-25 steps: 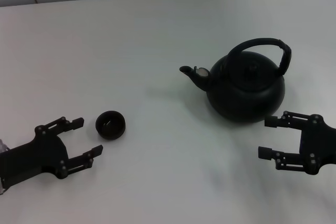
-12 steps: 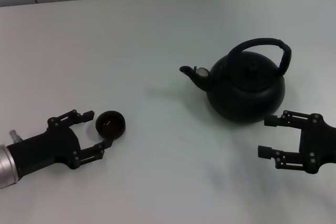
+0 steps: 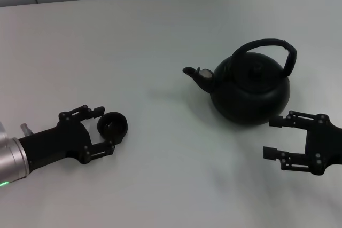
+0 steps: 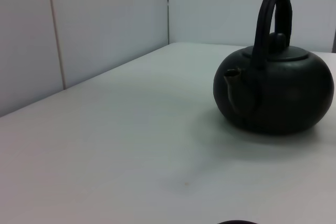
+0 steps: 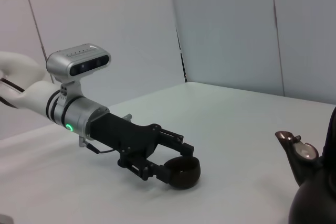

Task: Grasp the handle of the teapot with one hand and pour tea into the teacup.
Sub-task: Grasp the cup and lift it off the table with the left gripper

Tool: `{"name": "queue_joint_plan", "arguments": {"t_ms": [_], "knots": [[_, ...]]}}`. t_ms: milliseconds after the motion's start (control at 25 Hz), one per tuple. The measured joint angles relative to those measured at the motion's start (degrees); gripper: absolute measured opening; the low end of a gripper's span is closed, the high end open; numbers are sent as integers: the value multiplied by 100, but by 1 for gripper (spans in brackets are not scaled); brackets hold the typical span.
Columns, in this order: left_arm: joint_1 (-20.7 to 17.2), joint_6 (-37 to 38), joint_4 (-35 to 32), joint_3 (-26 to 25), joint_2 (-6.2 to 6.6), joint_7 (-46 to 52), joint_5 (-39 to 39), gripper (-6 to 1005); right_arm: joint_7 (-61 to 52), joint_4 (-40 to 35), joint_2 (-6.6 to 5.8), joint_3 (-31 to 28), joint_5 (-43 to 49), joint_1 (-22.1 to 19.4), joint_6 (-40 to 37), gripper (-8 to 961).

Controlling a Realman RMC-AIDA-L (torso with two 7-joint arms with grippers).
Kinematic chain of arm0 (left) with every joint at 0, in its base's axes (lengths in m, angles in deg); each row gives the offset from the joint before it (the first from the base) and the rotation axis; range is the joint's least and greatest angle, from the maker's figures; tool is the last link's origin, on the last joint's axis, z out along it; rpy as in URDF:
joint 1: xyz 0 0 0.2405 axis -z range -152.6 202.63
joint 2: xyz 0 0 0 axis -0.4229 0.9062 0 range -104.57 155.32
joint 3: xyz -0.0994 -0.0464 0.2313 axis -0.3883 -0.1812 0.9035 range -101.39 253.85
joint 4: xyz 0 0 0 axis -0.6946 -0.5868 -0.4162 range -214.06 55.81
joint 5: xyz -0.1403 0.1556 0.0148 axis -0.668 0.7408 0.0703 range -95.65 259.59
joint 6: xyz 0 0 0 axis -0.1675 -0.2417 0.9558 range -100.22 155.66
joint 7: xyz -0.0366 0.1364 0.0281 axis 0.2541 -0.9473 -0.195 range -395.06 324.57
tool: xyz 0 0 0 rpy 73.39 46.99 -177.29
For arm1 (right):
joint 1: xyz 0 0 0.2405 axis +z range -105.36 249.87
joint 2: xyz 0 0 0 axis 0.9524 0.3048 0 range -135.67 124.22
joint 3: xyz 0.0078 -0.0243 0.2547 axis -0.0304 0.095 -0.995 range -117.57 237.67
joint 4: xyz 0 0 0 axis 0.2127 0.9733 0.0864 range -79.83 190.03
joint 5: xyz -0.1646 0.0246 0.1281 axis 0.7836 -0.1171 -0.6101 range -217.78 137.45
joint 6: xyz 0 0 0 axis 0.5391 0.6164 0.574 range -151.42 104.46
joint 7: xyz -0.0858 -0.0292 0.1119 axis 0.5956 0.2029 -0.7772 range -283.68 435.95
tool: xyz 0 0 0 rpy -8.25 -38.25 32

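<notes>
Here we have one teapot (image 3: 250, 89), one teacup (image 3: 112, 126) and two grippers on a white table (image 3: 133, 36). The pot sits on our right side, its spout (image 3: 195, 76) aimed toward our left, so its long axis runs across the table toward the cup's side. The handle (image 3: 267, 46) arches over the lid along that same line, from the spout side to the back.

Our right gripper (image 3: 277, 138) hovers just in front of the pot, low beside its body, jaws released and empty. The handle lies above and behind those jaws, so we judge the coming move is a lift and reach over the pot's top to close across the arch. This arm is far nearer the pot than the other.

Our left gripper (image 3: 104, 130) is at the cup, fingers spread on either side of it; the cup sits between them at the tips. In the right wrist view the fingers look close around the bowl, but we cannot tell whether they press on it. Cup and pot stand well apart, so we judge one must travel before any tea can be poured. No tea is visible.
</notes>
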Motion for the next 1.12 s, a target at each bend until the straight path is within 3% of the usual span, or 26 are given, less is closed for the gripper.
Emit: {"name": "queue_joint_plan", "arguments": {"t_ms": [800, 1120], "knots": [[70, -85, 82, 62, -7, 28, 0, 763, -8, 1, -1, 0, -22, 34, 0, 733], [99, 86, 80, 32, -9, 67, -28, 688, 3, 0, 4, 0, -22, 34, 2, 732]]}}
